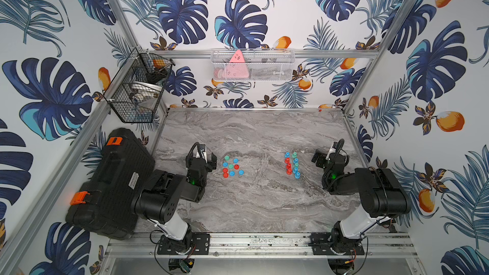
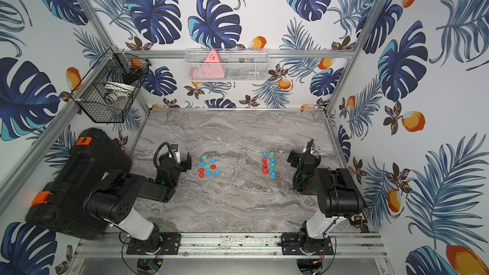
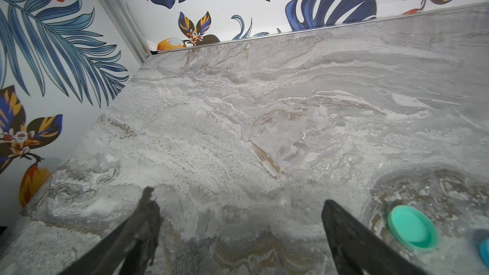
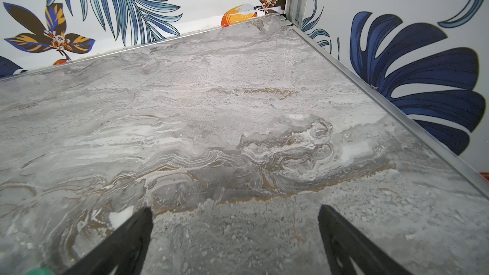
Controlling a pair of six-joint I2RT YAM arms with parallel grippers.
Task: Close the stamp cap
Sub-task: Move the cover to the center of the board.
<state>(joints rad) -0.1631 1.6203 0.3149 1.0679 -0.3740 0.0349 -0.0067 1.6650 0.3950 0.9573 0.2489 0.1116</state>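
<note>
Left pincer (image 3: pixel 237 195): jaws wide apart, holding nothing, low over bare worktop (image 1: pixel 251 202). Right pincer (image 4: pixel 235 207): the same, spread and holding nothing.

Loose caps (image 1: pixel 232 166): a tight cluster of red, blue and green ones lying flat just beside the left pincer, on its inner side. The green cap (image 3: pixel 412 227) lies nearest, just outside one finger.

Stamps (image 1: pixel 291 166): two short rows near the right pincer, on its inner side, well apart from the caps. Too small in the top views to tell which end is up, probably handle up.

Handling, as a judgement:
- Caps are small, light, stiff plastic and likely slick; they should skate on the worktop if nudged. Take one across its rim.
- Packed neighbours leave little finger room, so an outer cap is easier.
- Stamps look narrow and tippy. Pinch the stem low down, or brace with the other arm while pressing the cap on.

Surface: grey marble-look worktop, smooth, flat, offering little grip.

Room: leaf-print walls (image 1: pixel 264 9) on three sides, metal frame. A black case (image 1: pixel 111 181) sits outside the left arm, and two wire baskets (image 1: pixel 252 66) hang well beyond both pincers.
</note>
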